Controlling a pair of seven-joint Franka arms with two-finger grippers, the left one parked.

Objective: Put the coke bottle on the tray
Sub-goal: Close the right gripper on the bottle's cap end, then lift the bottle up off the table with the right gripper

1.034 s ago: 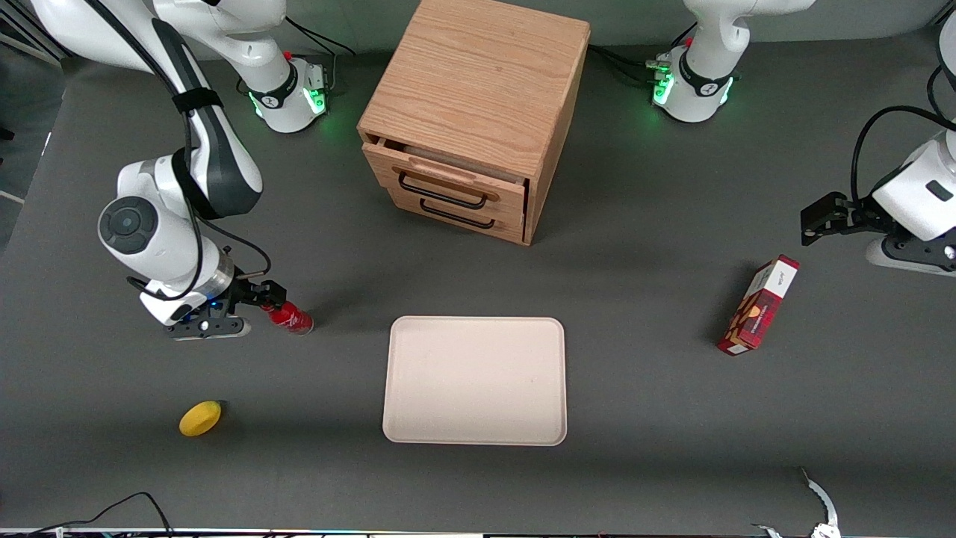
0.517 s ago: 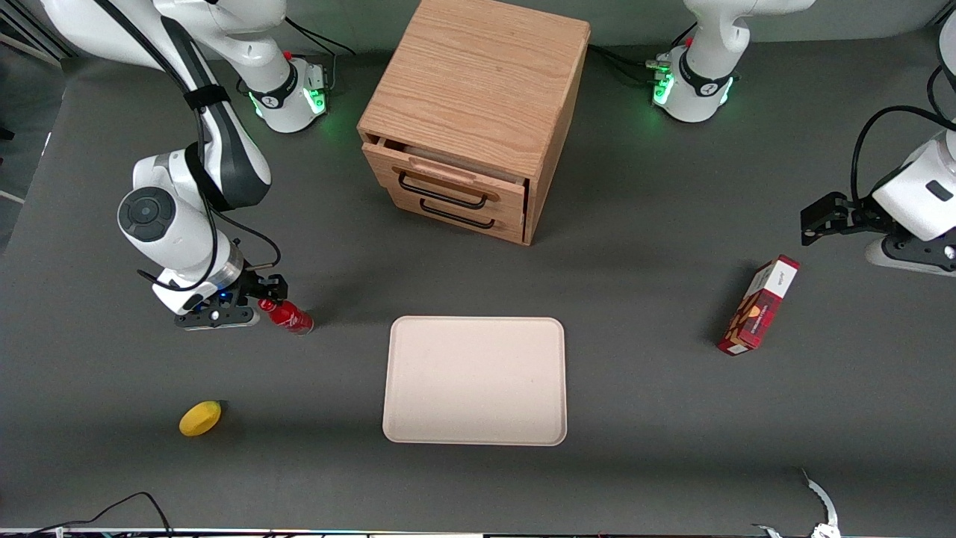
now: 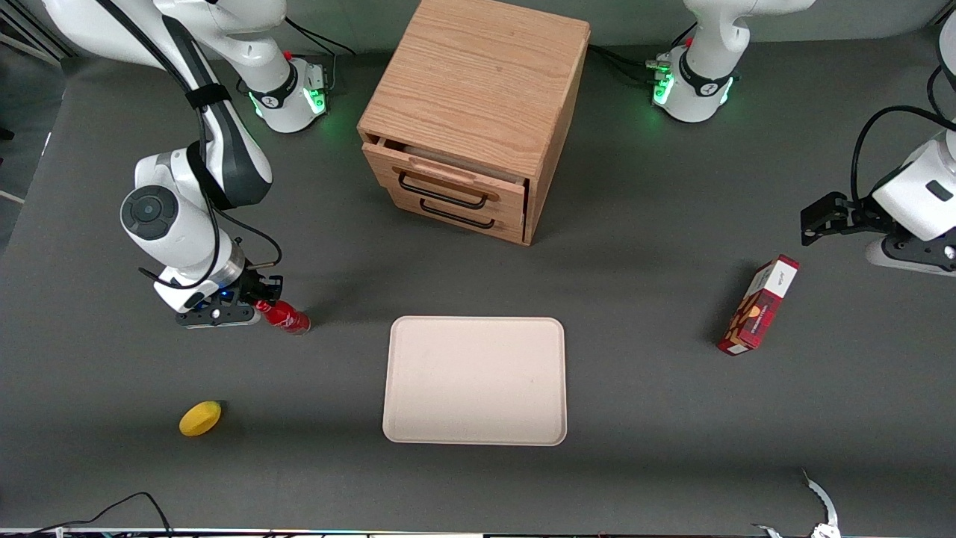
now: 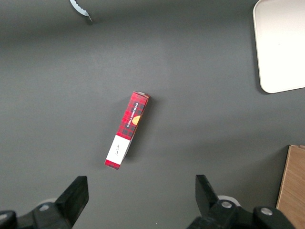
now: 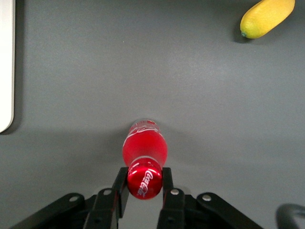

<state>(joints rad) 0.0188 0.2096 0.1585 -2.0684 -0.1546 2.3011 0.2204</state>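
The coke bottle point(image 3: 286, 318) is small and glossy red, and stands on the dark table toward the working arm's end, apart from the tray. My right gripper point(image 3: 262, 302) is at its top. In the right wrist view the two black fingers point(image 5: 121, 185) press on both sides of the red cap, so the gripper point(image 5: 144, 183) is shut on the bottle point(image 5: 145, 145). The cream-beige tray point(image 3: 474, 381) lies flat in the middle of the table with nothing on it. Its rim also shows in the right wrist view point(image 5: 5, 62).
A yellow lemon point(image 3: 200, 418) lies nearer the front camera than the bottle and also shows in the right wrist view point(image 5: 267, 17). A wooden drawer cabinet point(image 3: 470, 112) stands farther back than the tray. A red carton point(image 3: 758, 305) lies toward the parked arm's end.
The right wrist has shifted a little away from the front camera and toward the tray. The bottle's top has moved slightly with the fingers.
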